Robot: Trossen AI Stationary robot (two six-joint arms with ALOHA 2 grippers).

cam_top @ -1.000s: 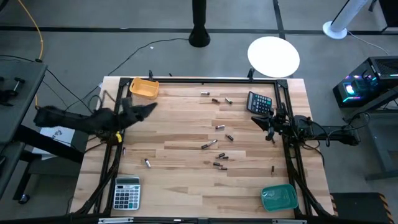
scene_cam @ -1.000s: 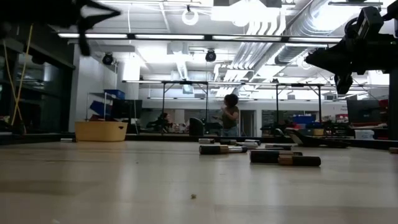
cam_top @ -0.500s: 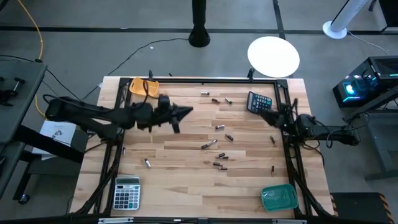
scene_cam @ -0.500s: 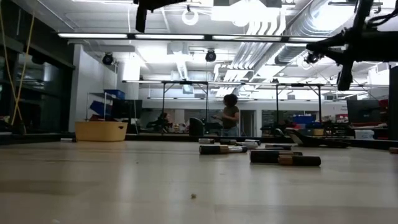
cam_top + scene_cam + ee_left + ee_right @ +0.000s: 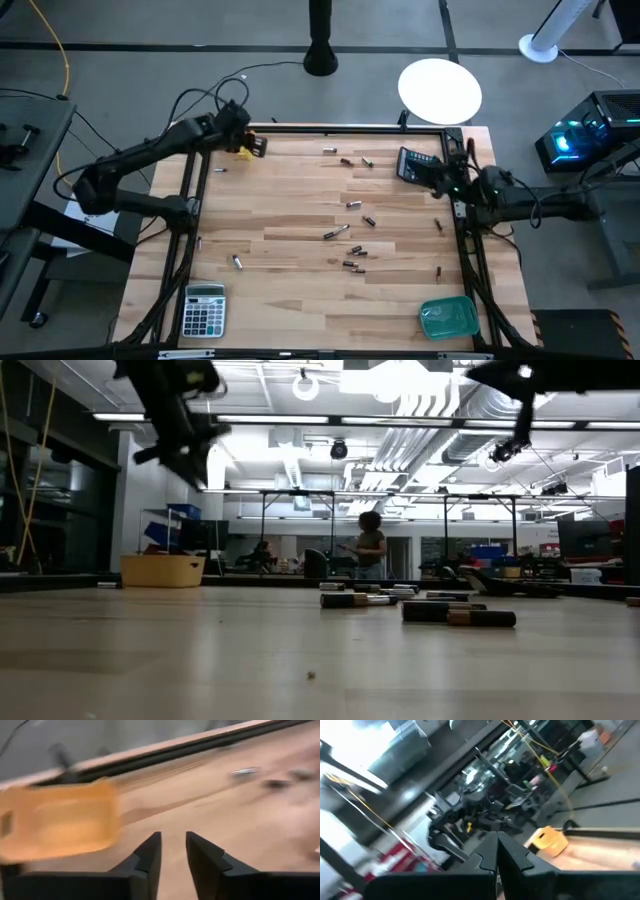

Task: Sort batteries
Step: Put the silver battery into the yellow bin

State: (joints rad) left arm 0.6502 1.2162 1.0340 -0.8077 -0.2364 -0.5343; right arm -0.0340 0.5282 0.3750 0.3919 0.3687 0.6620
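Several small dark and silvery batteries (image 5: 336,233) lie scattered on the wooden table's middle, with a few more near the far edge (image 5: 345,160). In the low view they lie on their sides (image 5: 459,615). My left gripper (image 5: 256,148) hangs above the far left corner, tipped down beside the yellow tray (image 5: 60,825). It is open, with nothing between its fingers (image 5: 173,838). My right gripper (image 5: 432,176) is raised at the right edge, near a dark calculator (image 5: 414,163), and is shut on nothing (image 5: 496,839).
A teal tray (image 5: 448,318) sits at the near right corner and a grey calculator (image 5: 205,308) at the near left. A black frame rail (image 5: 350,128) runs around the table. In the room beyond, a person (image 5: 371,545) stands.
My left gripper has swung out over the table toward the right, then back toward the far left corner, and now tips down beside the yellow tray. My right gripper has risen at the table's right edge. The batteries have not moved.
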